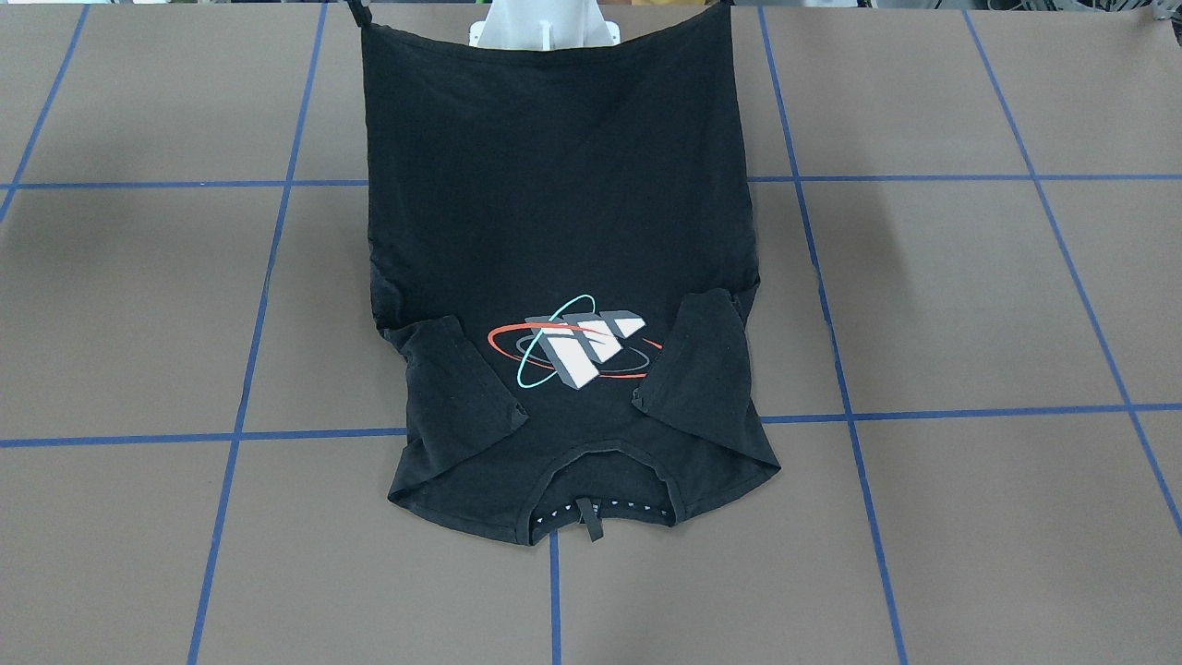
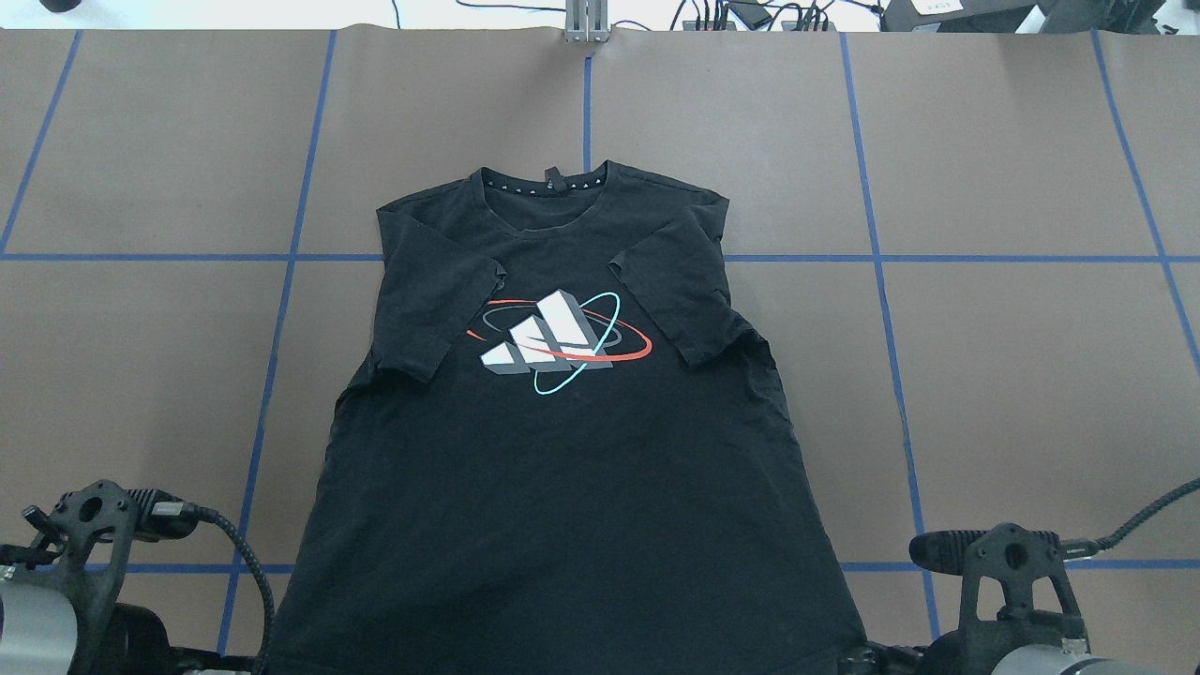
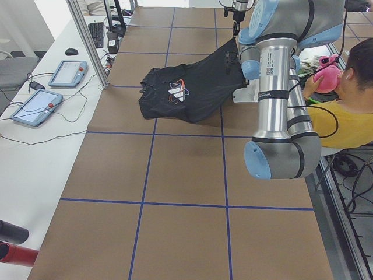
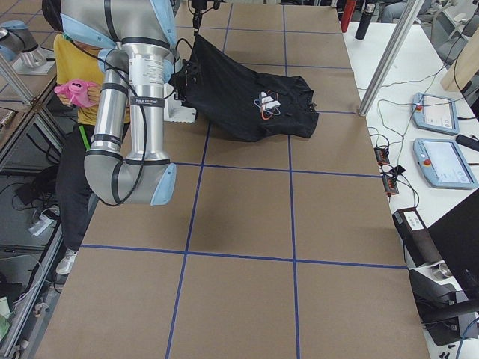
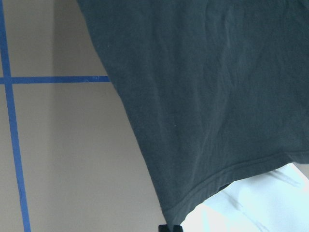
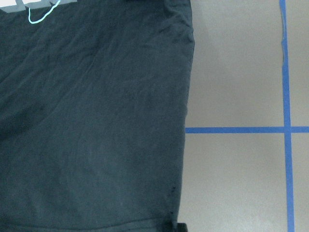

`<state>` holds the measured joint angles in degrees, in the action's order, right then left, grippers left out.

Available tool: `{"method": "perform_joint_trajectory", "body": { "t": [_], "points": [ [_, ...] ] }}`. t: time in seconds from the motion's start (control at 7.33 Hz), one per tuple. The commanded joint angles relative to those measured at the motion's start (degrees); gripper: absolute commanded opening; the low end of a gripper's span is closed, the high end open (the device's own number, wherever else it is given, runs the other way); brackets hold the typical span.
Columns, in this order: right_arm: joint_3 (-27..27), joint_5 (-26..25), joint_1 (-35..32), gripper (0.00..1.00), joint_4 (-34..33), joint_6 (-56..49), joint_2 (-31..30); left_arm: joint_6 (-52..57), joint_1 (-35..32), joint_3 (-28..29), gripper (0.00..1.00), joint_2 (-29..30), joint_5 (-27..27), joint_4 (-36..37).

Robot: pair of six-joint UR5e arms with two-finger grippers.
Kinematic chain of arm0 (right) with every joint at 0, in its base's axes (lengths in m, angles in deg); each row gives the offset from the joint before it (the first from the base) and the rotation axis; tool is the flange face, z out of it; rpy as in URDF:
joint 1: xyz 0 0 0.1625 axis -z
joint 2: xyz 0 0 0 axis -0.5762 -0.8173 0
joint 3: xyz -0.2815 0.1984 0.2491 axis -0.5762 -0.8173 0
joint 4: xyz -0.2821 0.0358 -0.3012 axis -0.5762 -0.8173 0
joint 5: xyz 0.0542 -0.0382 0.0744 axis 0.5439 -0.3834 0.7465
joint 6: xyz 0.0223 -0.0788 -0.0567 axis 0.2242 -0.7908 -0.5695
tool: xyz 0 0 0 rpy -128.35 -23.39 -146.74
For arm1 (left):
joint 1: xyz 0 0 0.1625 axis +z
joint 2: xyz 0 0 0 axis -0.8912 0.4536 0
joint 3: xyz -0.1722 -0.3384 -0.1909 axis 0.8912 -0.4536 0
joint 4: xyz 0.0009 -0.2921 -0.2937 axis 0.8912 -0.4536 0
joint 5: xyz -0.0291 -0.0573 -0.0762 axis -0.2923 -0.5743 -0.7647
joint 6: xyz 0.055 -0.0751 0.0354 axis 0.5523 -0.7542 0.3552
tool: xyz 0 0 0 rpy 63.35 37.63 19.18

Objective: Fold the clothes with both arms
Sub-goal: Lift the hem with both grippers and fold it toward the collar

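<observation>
Black and short-sleeved, the T-shirt [image 1: 554,203] is laid logo side up on the brown table [image 1: 970,305], stretched straight out from the white mounting base [image 1: 545,26]. The collar [image 1: 600,462] is placed at the end farthest from the base and is rested flat on the table; the white block-letter logo [image 1: 572,346], ringed in red and cyan, is shown just on the base side of the collar; the sleeves [image 1: 462,369] are folded inward over the chest, one on each side of the logo. The hem [image 1: 554,55] is raised off the table at the end nearest the base, is hung from its two corners and is sagged slightly in front of the base.

One hem corner is pinched between the closed fingers of the right gripper [image 1: 359,13]; the other corner is clamped by the left gripper [image 5: 170,228], of which only a black tip is seen. The left arm [image 3: 280,105] and the right arm [image 4: 135,112] are stood on either side of the base, both grey with light-blue joint caps.

Blue tape lines [image 1: 923,177] are laid in a grid across the table around the base. Behind the base a person [image 3: 349,116] in a yellow top is seated, and a pink soft toy [image 3: 326,73] is held at the chest.
</observation>
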<state>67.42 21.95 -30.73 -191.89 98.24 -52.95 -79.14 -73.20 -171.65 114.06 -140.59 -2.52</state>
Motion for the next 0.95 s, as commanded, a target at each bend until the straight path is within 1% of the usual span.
{"method": "perform_joint_trajectory", "body": {
  "t": [0.0,0.27,0.41,0.55,0.68,0.82],
  "points": [
    [-4.1,-1.5,-6.3,0.0,-0.1,-0.9,3.7,3.7,-7.1,6.5,0.0,4.4,0.4,0.4],
    [-14.1,-1.2,-14.1,0.0,0.0,-0.9,12.8,12.3,-16.1,14.1,0.0,10.2,0.4,0.5],
    [-15.7,-1.0,-16.8,0.0,0.0,-1.0,14.6,15.1,-20.4,17.2,0.0,13.0,0.5,0.4],
    [-15.8,-0.9,-19.2,0.0,-0.1,-1.6,15.1,15.8,-23.6,19.4,0.0,15.3,1.6,0.4],
    [-15.9,-0.9,-21.6,0.0,-0.2,-2.3,15.1,18.9,-26.0,21.4,0.0,16.6,1.8,0.4],
    [-16.5,0.4,-24.7,0.0,-0.1,-3.4,15.2,20.6,-28.6,23.3,0.0,18.5,2.3,0.4]
  ]
}}
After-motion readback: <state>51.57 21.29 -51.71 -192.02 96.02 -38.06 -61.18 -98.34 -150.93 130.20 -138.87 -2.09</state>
